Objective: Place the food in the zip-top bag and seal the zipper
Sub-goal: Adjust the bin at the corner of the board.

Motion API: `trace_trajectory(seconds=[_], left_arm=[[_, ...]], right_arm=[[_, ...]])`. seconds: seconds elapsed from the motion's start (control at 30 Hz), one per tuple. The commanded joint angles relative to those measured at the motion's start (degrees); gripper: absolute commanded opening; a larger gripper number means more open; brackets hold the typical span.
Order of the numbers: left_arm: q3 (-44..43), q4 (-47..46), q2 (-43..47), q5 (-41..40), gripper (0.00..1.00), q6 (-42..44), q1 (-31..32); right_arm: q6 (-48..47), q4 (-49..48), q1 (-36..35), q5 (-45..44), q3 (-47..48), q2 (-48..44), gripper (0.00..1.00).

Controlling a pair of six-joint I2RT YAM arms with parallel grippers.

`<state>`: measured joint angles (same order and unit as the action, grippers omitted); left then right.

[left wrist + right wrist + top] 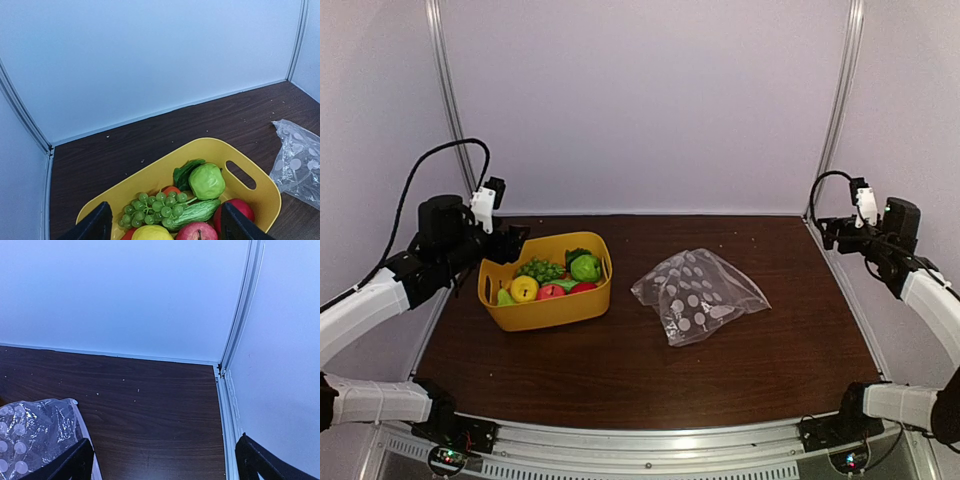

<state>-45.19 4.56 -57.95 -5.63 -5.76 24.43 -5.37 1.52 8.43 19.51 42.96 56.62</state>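
— Dark wood table [620, 370], near side first: what's on it?
— My two bases sit at the near edge. Mid-table, right of centre: the zip-top bag [700, 295], lying flat and crumpled, looks empty. I can't make out the zipper.
— And the food?
— All in the yellow tub [545, 315], left of the bag and well apart from it. The lemon [524, 289] and red apples [551, 292] are on the near side. The grapes [540, 269] and cucumber are behind them, the green pear beside the lemon.
— Grippers?
— My left gripper [505, 240] hangs by the tub's far left rim, jaws wide apart, holding nothing. Its wrist view looks down on the fruit between both fingers [97, 222]. My right gripper [835, 232] is up by the far right corner, well apart from the bag, jaws also spread, holding nothing. Behind it all is a plain pale wall [650, 100].
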Motion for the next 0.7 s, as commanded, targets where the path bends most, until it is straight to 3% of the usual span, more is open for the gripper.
trace_trajectory(seconds=[0.0,0.17,0.37,0.67], left_arm=[[0.78,-3.76,0.26,2.43,0.75,-0.77,0.19],[0.71,-4.36,-0.23,4.41,0.72,-0.62,0.21],[-2.03,-1.35,-3.83,13.82,0.69,-5.08,0.66],[-18.90,13.41,-15.80,9.43,0.68,-10.11,10.27]], right_arm=[[-0.39,-3.61,0.99,2.03,-2.88,-1.39,0.99],[-9.54,-2.88,1.27,10.61,-5.38,-0.84,1.00],[-13.64,-0.10,1.29,16.68,-5.17,-0.06,0.99],[-15.93,2.20,0.99,20.91,-4.46,0.69,0.97]])
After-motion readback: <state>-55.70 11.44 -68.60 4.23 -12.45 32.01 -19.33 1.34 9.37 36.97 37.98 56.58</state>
